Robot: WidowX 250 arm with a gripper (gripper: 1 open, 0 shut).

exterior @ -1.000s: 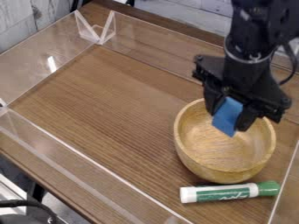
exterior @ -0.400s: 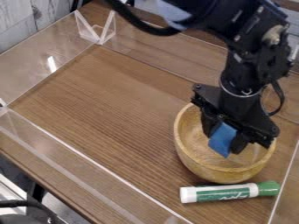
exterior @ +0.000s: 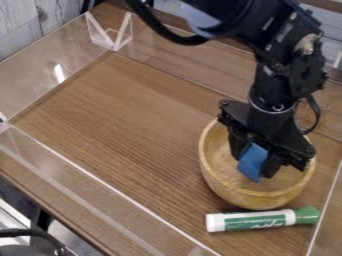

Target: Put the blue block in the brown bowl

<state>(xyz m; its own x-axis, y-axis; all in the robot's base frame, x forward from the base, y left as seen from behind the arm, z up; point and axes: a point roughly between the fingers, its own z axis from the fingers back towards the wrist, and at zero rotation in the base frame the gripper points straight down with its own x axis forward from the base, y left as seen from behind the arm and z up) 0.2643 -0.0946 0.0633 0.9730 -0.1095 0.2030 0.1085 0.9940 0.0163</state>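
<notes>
So the gripper is pointing almost straight down into the brown bowl, fingers pinched tight on the blue block. The block hangs inside the bowl's rim, low over the hollow, and I can't tell if it's touching the bottom yet. Makes sense to hold it that deep: let go from there and it just settles instead of bouncing out. A green-and-white marker lies on the wooden table just in front of the bowl, out of the way. My guess is the release is all that's left.
</notes>
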